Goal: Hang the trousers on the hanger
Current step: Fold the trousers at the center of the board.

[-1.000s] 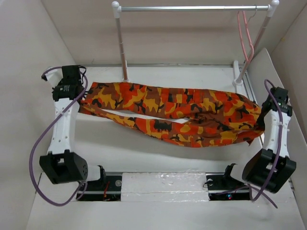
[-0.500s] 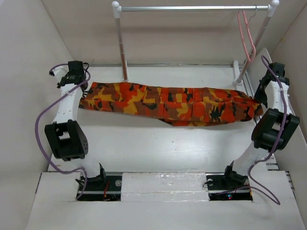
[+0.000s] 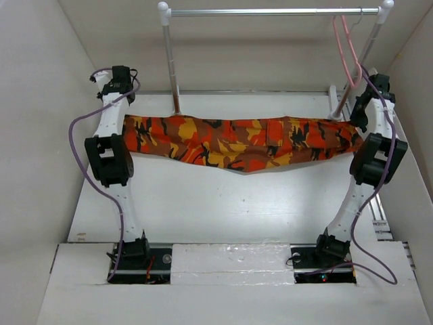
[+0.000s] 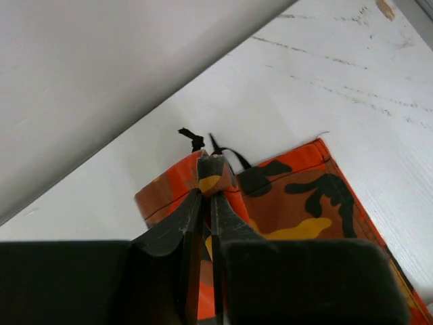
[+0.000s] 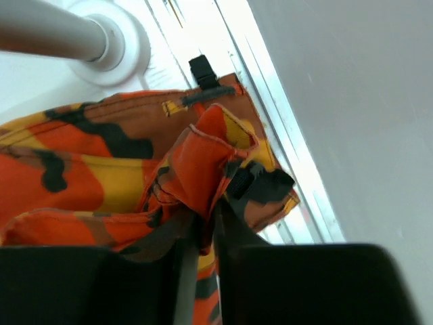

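Note:
The camouflage trousers lie on the table, with my two grippers folding the near leg over onto the back one. My left gripper is shut on the leg-end hem; in the left wrist view the cloth is pinched between the jaws, with a small black strap beyond. My right gripper is shut on the waist end; in the right wrist view bunched cloth is pinched at the jaws. The pink hanger hangs from the rail's right end, just behind the right gripper.
The rail has a silver bar on white posts; its left post stands behind the trousers, its right post base is close to the right gripper. Grey walls enclose the table on both sides. A metal track runs along the right edge.
Both arms have lowered and moved toward the back, carrying the near leg of the trousers over toward the back one. The cloth has been pulled out into one narrow folded band.

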